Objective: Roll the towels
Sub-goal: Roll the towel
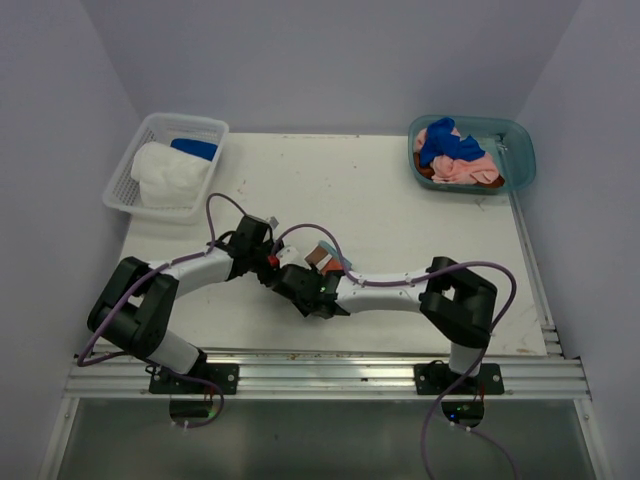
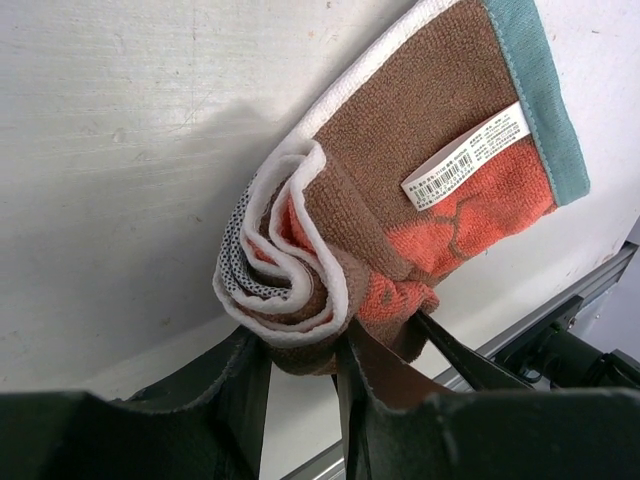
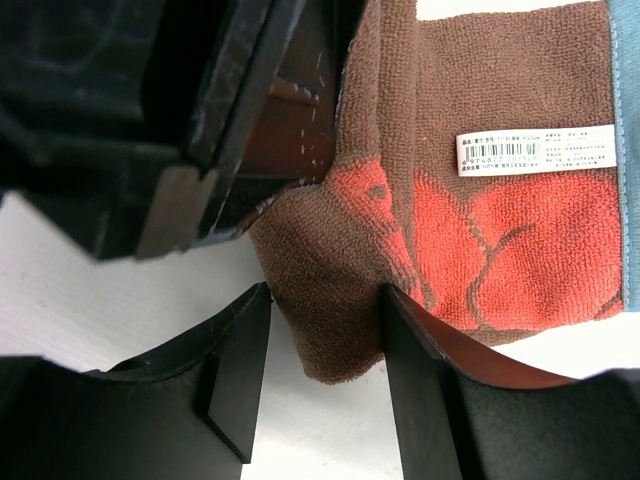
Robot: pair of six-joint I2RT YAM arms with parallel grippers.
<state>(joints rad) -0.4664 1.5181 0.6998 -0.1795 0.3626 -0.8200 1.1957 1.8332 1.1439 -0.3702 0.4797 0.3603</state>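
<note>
A brown towel [image 1: 318,258] with an orange pattern, a teal edge and a white label lies mid-table, one end rolled into a spiral [image 2: 285,270]. My left gripper [image 2: 300,350] is shut on that rolled end. Beside it, my right gripper [image 3: 325,320] straddles the brown corner [image 3: 330,300] of the same towel, jaws open; the right finger touches the cloth and the left one stands slightly off it. Both grippers meet over the towel in the top view, the left gripper [image 1: 272,262] and the right gripper [image 1: 305,285]. More towels, blue [image 1: 440,140] and pink [image 1: 468,165], lie in the tub.
A white mesh basket [image 1: 125,170] at the back left holds a white roll [image 1: 170,175] and a blue one [image 1: 195,148]. A teal tub [image 1: 520,150] stands at the back right. An aluminium rail [image 1: 330,375] runs along the near edge.
</note>
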